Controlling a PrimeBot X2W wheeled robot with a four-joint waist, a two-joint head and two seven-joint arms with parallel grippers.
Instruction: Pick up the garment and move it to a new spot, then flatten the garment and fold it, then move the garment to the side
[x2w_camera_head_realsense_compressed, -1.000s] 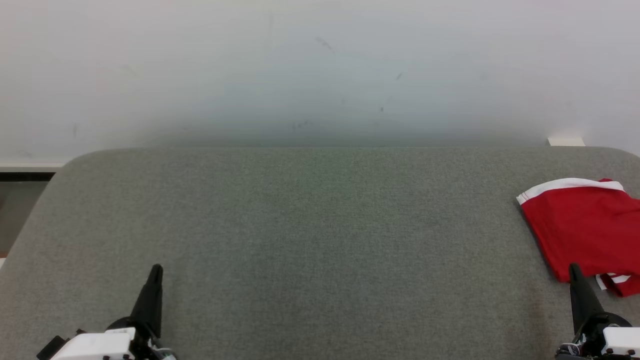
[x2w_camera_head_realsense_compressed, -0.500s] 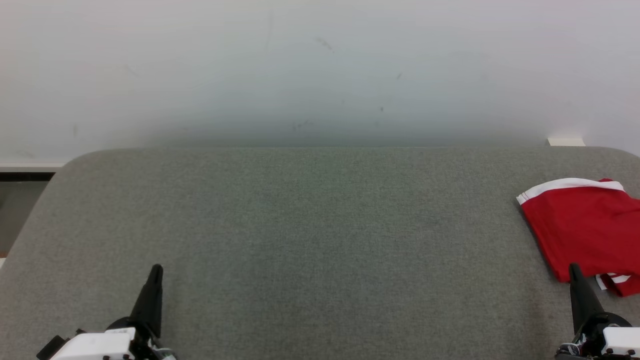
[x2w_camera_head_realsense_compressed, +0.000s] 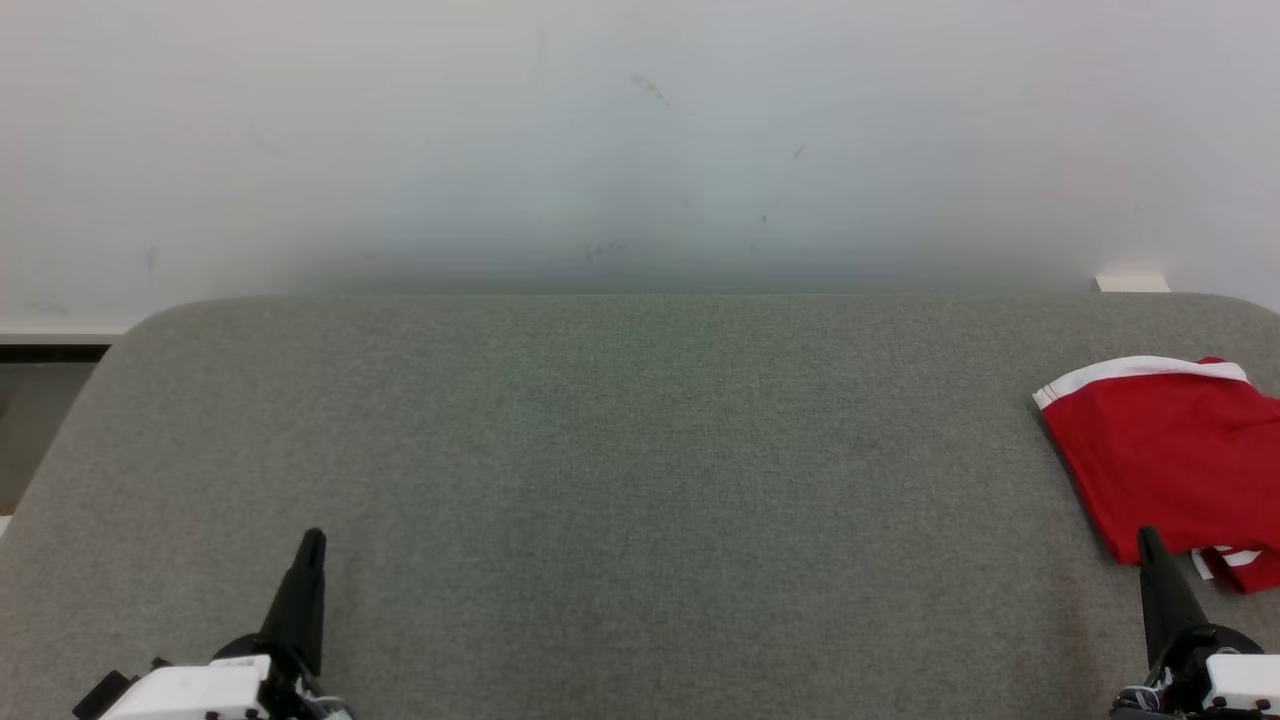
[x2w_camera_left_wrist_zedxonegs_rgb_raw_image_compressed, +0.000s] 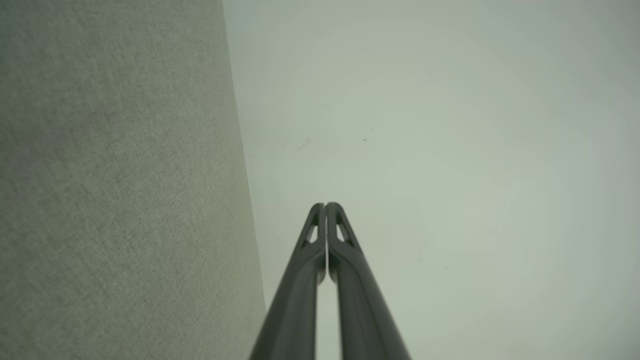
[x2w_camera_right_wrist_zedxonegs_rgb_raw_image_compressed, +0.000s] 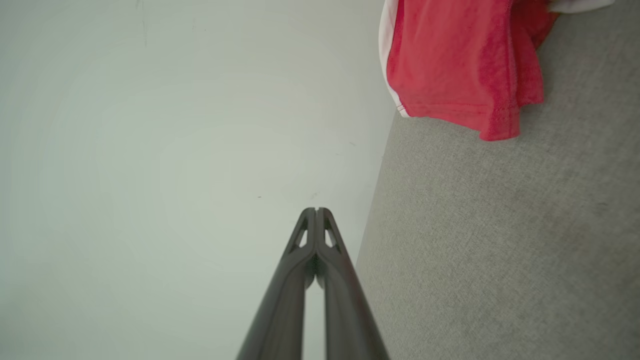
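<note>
The garment (x2w_camera_head_realsense_compressed: 1170, 455) is red with white trim and lies folded at the right edge of the grey felt-covered table (x2w_camera_head_realsense_compressed: 620, 470); part of it runs off the head view's right side. The right wrist view has the garment (x2w_camera_right_wrist_zedxonegs_rgb_raw_image_compressed: 460, 65) at its top right. My right gripper (x2w_camera_head_realsense_compressed: 1148, 540) stands at the lower right, shut and empty, its tip just in front of the garment's near edge; its fingertips (x2w_camera_right_wrist_zedxonegs_rgb_raw_image_compressed: 316, 212) are pressed together. My left gripper (x2w_camera_head_realsense_compressed: 313, 540) stands at the lower left, shut and empty, with its fingers (x2w_camera_left_wrist_zedxonegs_rgb_raw_image_compressed: 325, 207) together.
A pale wall (x2w_camera_head_realsense_compressed: 640, 140) rises behind the table's rounded far edge. A small white block (x2w_camera_head_realsense_compressed: 1132, 283) sits at the far right by the wall. A strip of floor (x2w_camera_head_realsense_compressed: 40, 420) shows past the table's left edge.
</note>
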